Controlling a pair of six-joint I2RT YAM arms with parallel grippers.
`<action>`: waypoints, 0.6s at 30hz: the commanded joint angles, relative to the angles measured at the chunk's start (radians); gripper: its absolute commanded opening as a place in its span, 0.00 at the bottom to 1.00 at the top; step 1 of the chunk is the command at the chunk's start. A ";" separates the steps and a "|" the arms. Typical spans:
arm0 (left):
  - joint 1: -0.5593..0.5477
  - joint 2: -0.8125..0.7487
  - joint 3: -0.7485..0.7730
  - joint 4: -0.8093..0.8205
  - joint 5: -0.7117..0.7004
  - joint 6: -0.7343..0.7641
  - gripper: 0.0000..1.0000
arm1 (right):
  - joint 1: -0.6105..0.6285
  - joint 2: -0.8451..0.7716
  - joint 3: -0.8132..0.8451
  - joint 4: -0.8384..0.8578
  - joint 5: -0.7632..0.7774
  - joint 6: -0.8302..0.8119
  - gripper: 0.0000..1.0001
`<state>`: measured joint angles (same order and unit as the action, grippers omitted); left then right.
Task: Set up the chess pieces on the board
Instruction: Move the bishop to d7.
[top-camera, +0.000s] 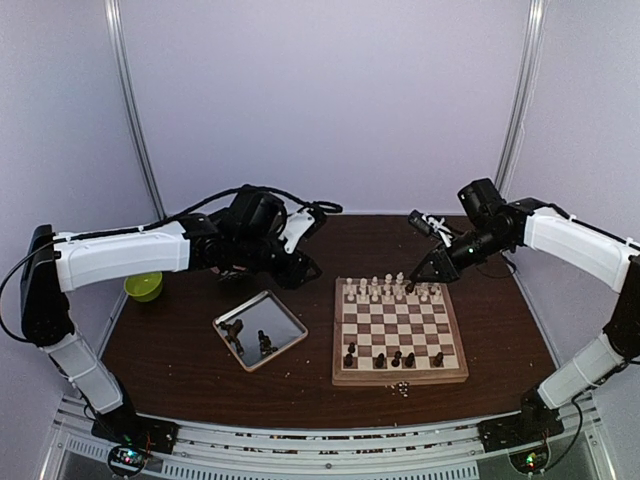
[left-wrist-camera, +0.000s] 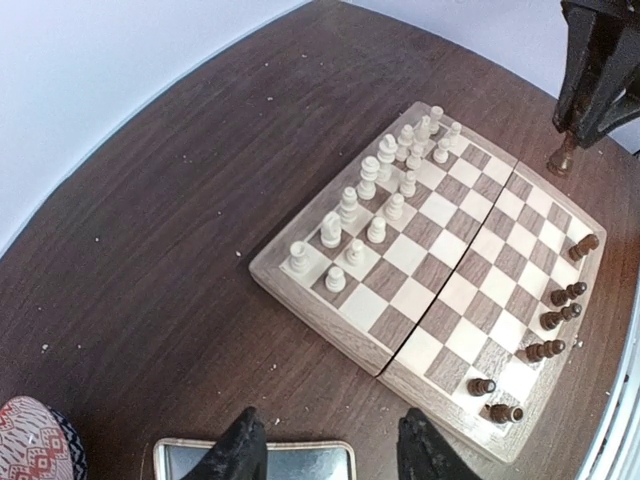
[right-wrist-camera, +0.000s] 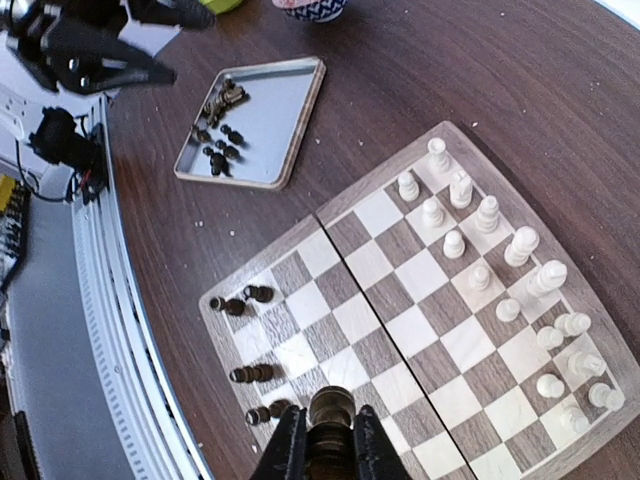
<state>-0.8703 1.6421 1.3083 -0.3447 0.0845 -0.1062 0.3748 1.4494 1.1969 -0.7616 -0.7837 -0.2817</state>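
Clamped tight in the right end effector, nearest the lens, is a dark chess piece. It rides tilted and high above the board, likely so it clears the cream pieces ranked along the side facing the table's far edge. Only some dark pieces stand on the near rows, so that looks like its destination. Left of the board, the left end effector hangs by the tray, fingers spread and empty, seemingly ready for the spare dark pieces lying there.
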 joint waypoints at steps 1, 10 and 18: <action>0.000 -0.009 0.039 -0.020 -0.012 0.063 0.47 | 0.022 -0.102 -0.069 -0.077 0.088 -0.194 0.09; 0.008 -0.009 0.044 0.009 -0.010 0.045 0.47 | 0.229 -0.208 -0.203 -0.142 0.228 -0.365 0.09; 0.008 -0.018 0.022 0.009 -0.012 0.018 0.47 | 0.414 -0.189 -0.293 -0.060 0.333 -0.346 0.10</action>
<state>-0.8692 1.6417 1.3243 -0.3626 0.0814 -0.0719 0.7460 1.2514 0.9276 -0.8738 -0.5400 -0.6258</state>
